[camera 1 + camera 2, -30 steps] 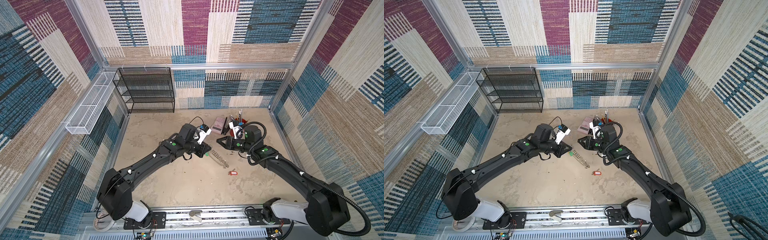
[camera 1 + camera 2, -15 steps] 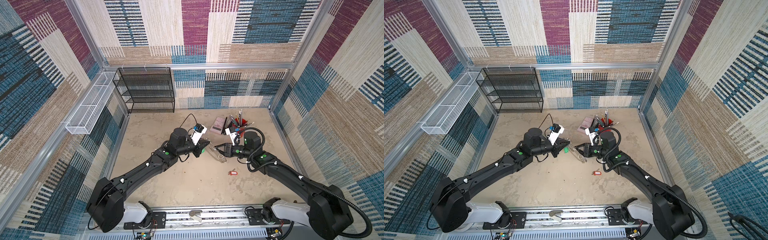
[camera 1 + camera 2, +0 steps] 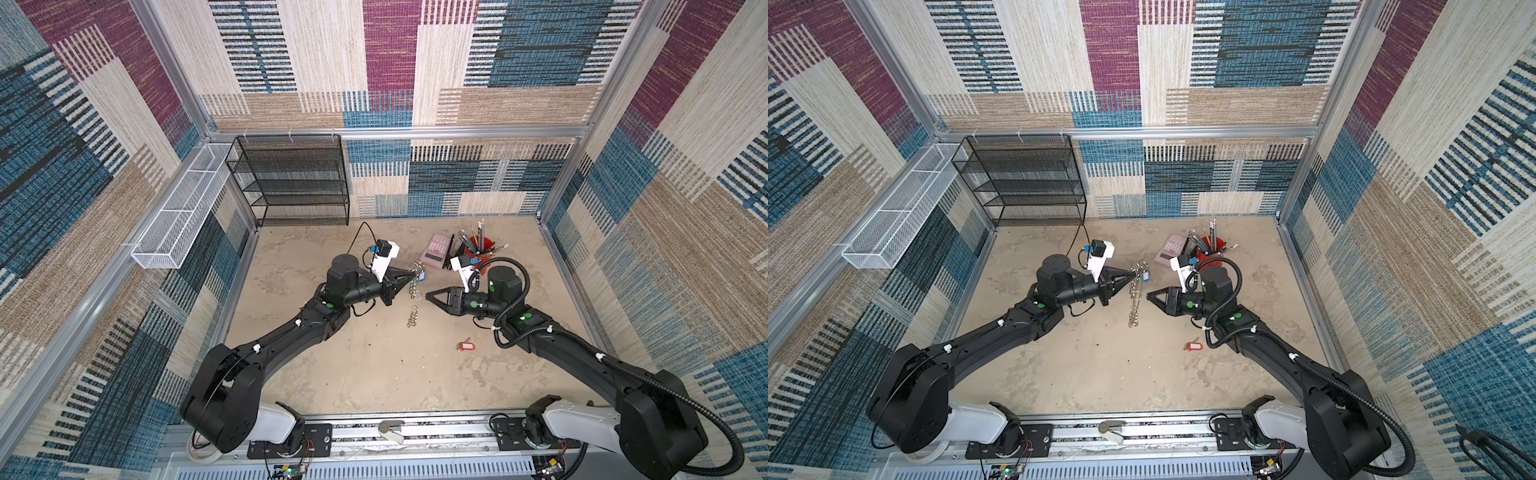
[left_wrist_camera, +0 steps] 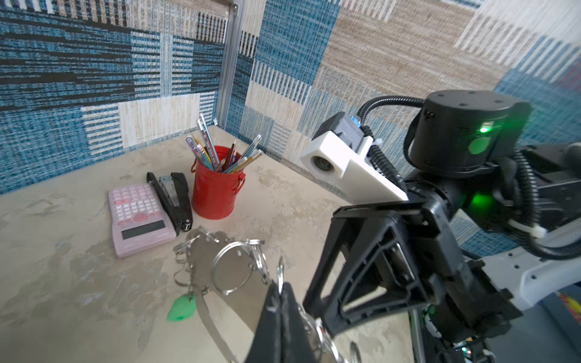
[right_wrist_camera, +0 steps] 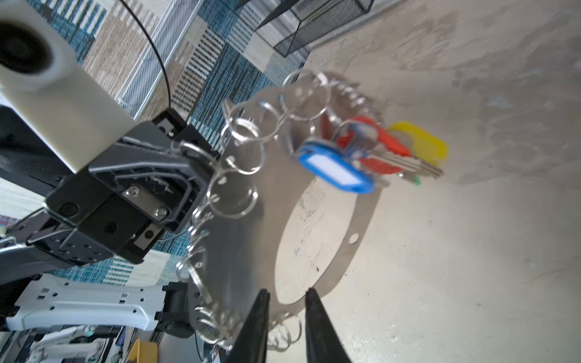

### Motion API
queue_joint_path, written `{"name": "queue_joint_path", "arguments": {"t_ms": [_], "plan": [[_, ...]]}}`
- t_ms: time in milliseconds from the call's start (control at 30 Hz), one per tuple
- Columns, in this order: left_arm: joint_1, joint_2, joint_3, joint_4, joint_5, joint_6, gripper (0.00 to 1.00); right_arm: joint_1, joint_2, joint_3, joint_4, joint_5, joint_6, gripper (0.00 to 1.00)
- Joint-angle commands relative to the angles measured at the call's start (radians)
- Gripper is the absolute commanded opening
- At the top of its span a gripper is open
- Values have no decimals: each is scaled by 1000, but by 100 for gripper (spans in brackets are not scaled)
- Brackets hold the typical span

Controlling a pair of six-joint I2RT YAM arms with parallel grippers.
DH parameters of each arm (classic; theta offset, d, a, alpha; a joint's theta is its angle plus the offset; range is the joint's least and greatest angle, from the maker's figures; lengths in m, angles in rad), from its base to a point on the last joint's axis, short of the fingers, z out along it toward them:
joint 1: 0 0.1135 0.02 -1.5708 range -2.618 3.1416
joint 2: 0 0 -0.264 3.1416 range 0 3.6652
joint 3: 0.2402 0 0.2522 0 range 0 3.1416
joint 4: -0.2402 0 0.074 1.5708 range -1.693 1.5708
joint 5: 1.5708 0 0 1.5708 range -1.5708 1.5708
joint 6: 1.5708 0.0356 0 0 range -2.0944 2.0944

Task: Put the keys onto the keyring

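My left gripper (image 3: 411,274) (image 3: 1133,272) (image 4: 280,287) is shut on one split ring of the keyring (image 3: 412,305) (image 3: 1133,305), a grey band edged with silver rings (image 5: 239,245) (image 4: 204,251). The keyring hangs from it above the table. Keys with blue (image 5: 336,169), red (image 5: 374,141) and yellow (image 5: 421,141) tags hang on it near the top, and a green tag (image 4: 182,308) shows too. My right gripper (image 3: 428,296) (image 3: 1148,296) (image 5: 287,294) stands open just right of the band's lower part, fingertips (image 5: 262,301) in front of its edge. A red-tagged key (image 3: 466,345) (image 3: 1194,346) lies on the table.
A pink calculator (image 4: 138,217), a black stapler (image 4: 171,195) and a red cup of pencils (image 4: 217,188) stand at the back right. A black mesh shelf (image 3: 299,183) stands at the back left. A white wire basket (image 3: 183,208) hangs on the left wall.
The keyring hung slanted above the table a second ago. It still hangs from my left gripper, which rose and drew back a little. My right gripper came in towards the band.
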Motion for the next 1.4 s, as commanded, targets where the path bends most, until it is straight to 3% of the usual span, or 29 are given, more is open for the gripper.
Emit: {"name": "queue_joint_path", "arguments": {"t_ms": [0, 267, 600, 967, 1367], "plan": [[27, 32, -13, 273, 184, -162, 0, -13, -29, 46, -20, 13, -33, 27], [43, 135, 13, 523, 362, -359, 0, -14, -51, 147, -72, -10, -84, 35], [43, 136, 13, 520, 391, -358, 0, -14, -27, 212, -38, -106, -120, 41], [42, 125, 23, 499, 413, -345, 0, -9, -9, 205, 19, -214, -107, 28], [40, 122, 36, 469, 426, -326, 0, 29, 20, 227, -7, -217, -135, 16]]}}
